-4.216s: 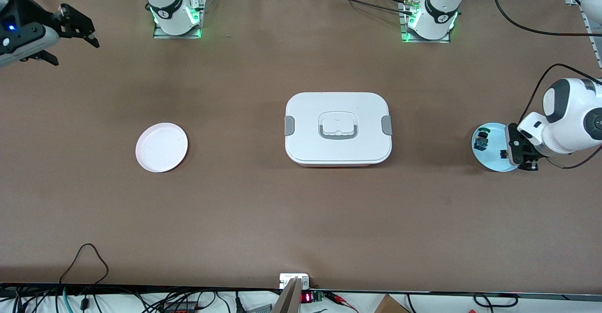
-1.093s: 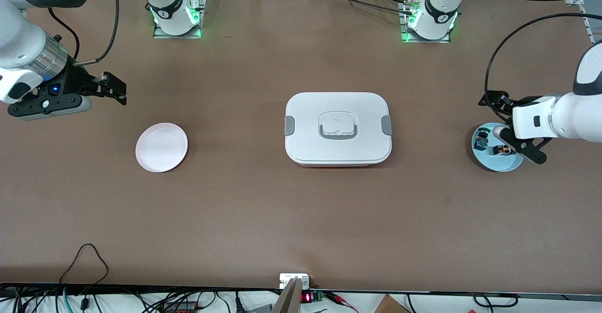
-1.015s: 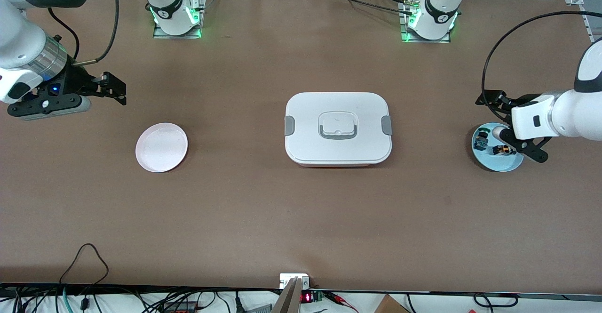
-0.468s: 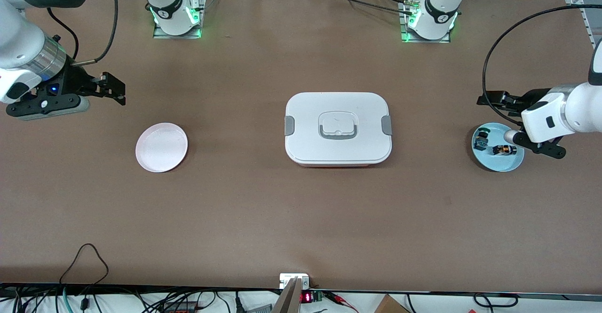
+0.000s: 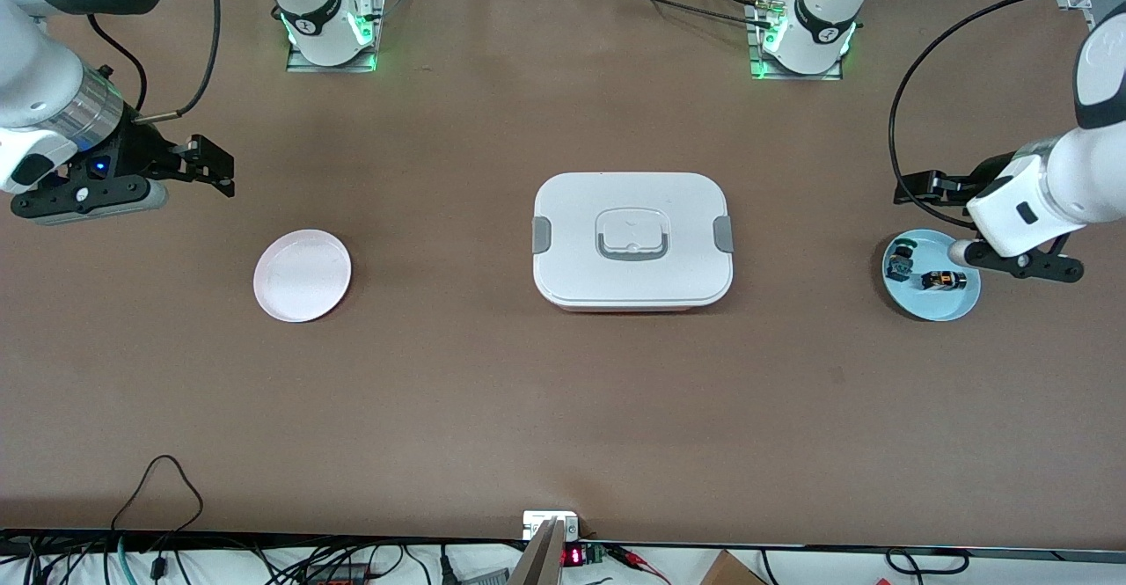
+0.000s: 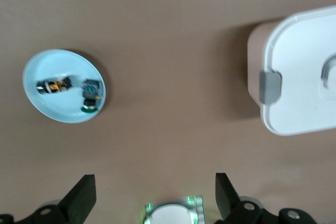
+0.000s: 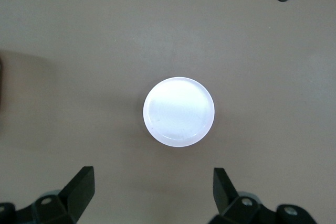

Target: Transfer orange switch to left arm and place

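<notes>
The orange switch (image 5: 943,280) lies on a light blue plate (image 5: 932,305) at the left arm's end of the table, beside a green and blue switch (image 5: 899,263). My left gripper (image 5: 919,187) is open and empty, up in the air over the table just beside that plate. The left wrist view shows the orange switch (image 6: 54,85), the plate (image 6: 58,111) and the open left gripper (image 6: 155,200). The white box (image 5: 632,240) stands shut mid-table. My right gripper (image 5: 211,167) is open and empty, in the air near a pink plate (image 5: 302,274).
The box's edge and grey clip (image 6: 270,86) show in the left wrist view. The right wrist view looks down on the empty pink plate (image 7: 178,111), with the open right gripper (image 7: 152,195) to one side of it. Cables lie at the table's near edge (image 5: 158,479).
The left hand has risen and swung off the blue plate, uncovering the orange switch, which stays on the plate. The right gripper came in earlier and now holds still.
</notes>
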### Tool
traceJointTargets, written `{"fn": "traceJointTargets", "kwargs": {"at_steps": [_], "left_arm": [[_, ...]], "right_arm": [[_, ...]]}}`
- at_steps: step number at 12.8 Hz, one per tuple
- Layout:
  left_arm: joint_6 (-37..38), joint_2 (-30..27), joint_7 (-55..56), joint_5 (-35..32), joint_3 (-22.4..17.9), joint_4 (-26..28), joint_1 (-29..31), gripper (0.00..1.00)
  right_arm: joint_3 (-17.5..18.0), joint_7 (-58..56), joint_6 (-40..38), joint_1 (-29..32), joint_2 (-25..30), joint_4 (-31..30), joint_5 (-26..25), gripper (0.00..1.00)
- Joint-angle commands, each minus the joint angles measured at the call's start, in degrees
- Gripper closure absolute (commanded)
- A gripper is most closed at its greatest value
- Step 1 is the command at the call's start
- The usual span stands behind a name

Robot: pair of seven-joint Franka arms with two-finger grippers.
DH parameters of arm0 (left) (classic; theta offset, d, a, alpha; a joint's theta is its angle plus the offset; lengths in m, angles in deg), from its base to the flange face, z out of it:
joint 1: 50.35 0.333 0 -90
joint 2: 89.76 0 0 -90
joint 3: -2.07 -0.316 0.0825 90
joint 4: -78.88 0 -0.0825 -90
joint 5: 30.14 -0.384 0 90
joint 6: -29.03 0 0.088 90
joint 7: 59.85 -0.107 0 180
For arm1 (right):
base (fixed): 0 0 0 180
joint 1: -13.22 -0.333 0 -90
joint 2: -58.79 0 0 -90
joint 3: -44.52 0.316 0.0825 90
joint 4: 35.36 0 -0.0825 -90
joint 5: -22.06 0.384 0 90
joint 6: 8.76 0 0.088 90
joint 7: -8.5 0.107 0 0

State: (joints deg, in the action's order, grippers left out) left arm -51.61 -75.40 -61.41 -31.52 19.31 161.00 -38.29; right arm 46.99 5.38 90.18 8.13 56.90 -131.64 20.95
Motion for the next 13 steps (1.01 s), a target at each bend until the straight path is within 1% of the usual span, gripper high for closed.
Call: {"fn": "traceJointTargets", "kwargs": {"at_steps": [1,2,5,6,8,10,11,12,13], "left_arm": [[-7.49,-8.19,0.68,2.44,-10.18,9.98,-6.76,0.0],[-9.6,-9.33,0.85,2.61,-12.65,11.38,-8.44,0.0],[-17.07,-14.51,3.65,2.62,-13.55,18.49,-8.55,0.0],[-18.22,-15.75,4.63,2.62,-13.73,19.99,-8.72,0.0],[-18.67,-16.29,4.11,2.62,-13.9,20.27,-8.81,0.0],[-18.76,-17.25,4.02,2.53,-14.08,21.4,-10.47,0.0],[-18.85,-17.78,4.02,2.53,-14.86,21.85,-10.92,0.0],[-18.76,-17.96,3.93,2.53,-16.0,21.77,-13.1,0.0],[-18.5,-17.96,3.85,2.53,-18.54,21.5,-15.38,0.0]], "right_arm": [[-0.1,0.22,-0.86,0.08,-0.75,1.19,0.58,0.0],[-0.18,0.22,-0.86,0.17,-0.75,1.19,0.58,0.0],[-0.18,0.22,-1.03,0.17,-0.84,1.19,0.58,0.0],[-0.18,0.22,-1.03,0.17,-0.75,1.19,0.58,0.0],[-0.18,0.22,-1.03,0.17,-0.84,1.19,0.58,0.0],[-0.27,0.22,-1.03,0.17,-0.84,1.19,0.58,0.0],[-0.27,0.22,-1.03,0.17,-0.84,1.19,0.58,0.0],[-0.27,0.22,-1.03,0.17,-0.84,1.19,0.58,0.0],[-0.27,0.22,-1.03,0.17,-0.84,1.19,0.58,0.0]]}}
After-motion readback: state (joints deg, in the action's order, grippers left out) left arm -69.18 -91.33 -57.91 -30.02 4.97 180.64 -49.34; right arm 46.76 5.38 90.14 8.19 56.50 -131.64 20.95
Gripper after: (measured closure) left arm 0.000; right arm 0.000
